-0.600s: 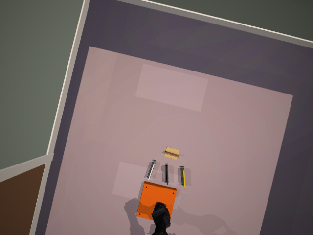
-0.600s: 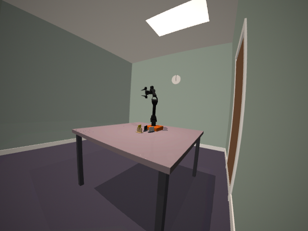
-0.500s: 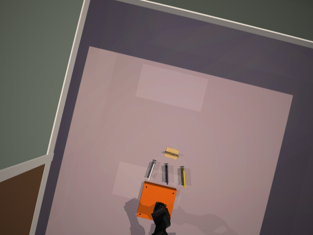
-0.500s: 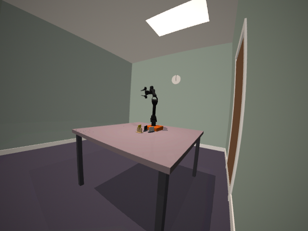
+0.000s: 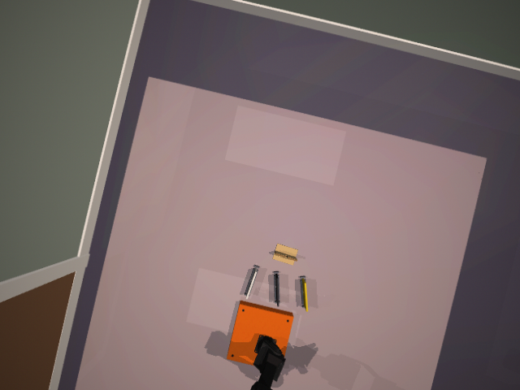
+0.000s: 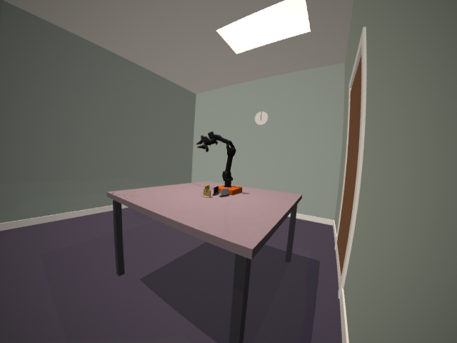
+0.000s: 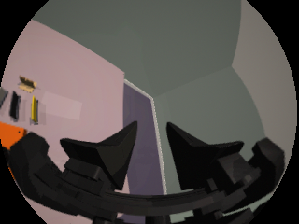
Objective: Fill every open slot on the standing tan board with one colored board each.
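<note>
From the top, the tan board [image 5: 285, 253] stands beyond the white board [image 5: 252, 283], black board [image 5: 276, 289] and yellow board [image 5: 305, 294], about midway between the counter's left and right edges. In the exterior view, the gripper [image 6: 201, 143] [image 7: 152, 125] hangs high above the counter [image 6: 206, 217]. At the wrist, its jaws are partly spread, with nothing between them.
</note>
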{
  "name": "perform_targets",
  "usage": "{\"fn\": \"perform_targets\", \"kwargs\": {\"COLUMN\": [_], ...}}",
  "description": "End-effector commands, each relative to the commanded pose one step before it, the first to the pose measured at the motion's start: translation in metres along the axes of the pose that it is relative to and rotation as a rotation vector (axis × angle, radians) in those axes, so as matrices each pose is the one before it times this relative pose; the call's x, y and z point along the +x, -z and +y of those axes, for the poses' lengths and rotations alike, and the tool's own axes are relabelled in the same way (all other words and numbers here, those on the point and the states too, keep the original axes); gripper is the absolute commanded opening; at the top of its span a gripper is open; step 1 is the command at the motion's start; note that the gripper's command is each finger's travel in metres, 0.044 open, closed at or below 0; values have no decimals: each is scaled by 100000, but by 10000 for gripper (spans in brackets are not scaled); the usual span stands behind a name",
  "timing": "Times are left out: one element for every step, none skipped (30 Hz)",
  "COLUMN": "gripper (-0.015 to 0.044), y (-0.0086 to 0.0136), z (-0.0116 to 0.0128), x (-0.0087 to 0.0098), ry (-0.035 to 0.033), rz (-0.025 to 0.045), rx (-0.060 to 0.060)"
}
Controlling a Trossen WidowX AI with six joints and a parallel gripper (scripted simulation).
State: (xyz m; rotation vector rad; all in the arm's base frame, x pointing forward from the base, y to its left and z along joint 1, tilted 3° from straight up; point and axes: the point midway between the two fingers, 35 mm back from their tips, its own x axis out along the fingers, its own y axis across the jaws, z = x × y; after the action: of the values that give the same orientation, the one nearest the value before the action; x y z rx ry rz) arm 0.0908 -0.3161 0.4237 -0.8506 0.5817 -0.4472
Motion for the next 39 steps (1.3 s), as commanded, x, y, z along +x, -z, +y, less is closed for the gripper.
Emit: {"fn": "perform_targets", "kwargs": {"gripper": [190, 190, 190, 190, 190, 190, 190, 190, 190, 190, 190, 190, 190, 190, 190, 190, 190, 190, 190, 190, 190, 190, 190, 190, 190, 190, 190, 190, 190, 190, 190, 190, 190, 190, 190, 190, 190, 190, 190], "y": [-2044, -522, -98, -291, -474, -550, -517, -482, -445, -408, -370, -331, -28, -78, -114, -112, -78, -44, -10, 24, 57, 90, 14, 48, 97, 141, 164, 185, 206, 226, 247, 272, 48, 151, 269, 354, 376, 396, 413], "z": [3707, 1093, 177, 537, 914, 1138, 1163, 1186, 1206, 1224, 1240, 1253, 194, 585, 982, 1222, 1227, 1228, 1226, 1221, 1215, 1205, 197, 590, 979, 1181, 1165, 1147, 1128, 1089, 1030, 1006, 173, 513, 839, 1000, 968, 933, 897], "x": [3460, 1037, 163, 483, 792, 948, 935, 921, 907, 892, 878, 862, 149, 441, 721, 871, 854, 835, 816, 796, 775, 754, 119, 350, 566, 664, 640, 615, 589, 571, 560, 538, 93, 273, 439, 513, 488, 462, 436], "ry": [-13955, -4184, -672, -2025, -3401, -4171, -4192, -4195, -4183, -4155, -4111, -4051, -633, -1884, -3083, -3702, -3570, -3416, -3247, -3062, -2864, -2653, -378, -1101, -1725, -1908, -1690, -1465, -1235, -1095, -1047, -782, -109, -278, -299, -87, 221, 527, 830], "rz": [-2802, -341, -100, -263, -321, -190, 31, 254, 476, 697, 915, 1129, 290, 905, 1620, 2191, 2394, 2584, 2762, 2928, 3081, 3220, 527, 1593, 2697, 3346, 3402, 3442, 3469, 3502, 3558, 3579, 624, 1872, 3114, 3790, 3743, 3672, 3579], "rx": [13267, 3360, 484, 1428, 2304, 2673, 2530, 2384, 2238, 2091, 1944, 1797, 322, 939, 1472, 1659, 1485, 1310, 1136, 964, 794, 627, -46, -162, -356, -574, -725, -872, -1015, -747, -46, -170, -42, -147, -315, -500, -621, -735, -842]}}
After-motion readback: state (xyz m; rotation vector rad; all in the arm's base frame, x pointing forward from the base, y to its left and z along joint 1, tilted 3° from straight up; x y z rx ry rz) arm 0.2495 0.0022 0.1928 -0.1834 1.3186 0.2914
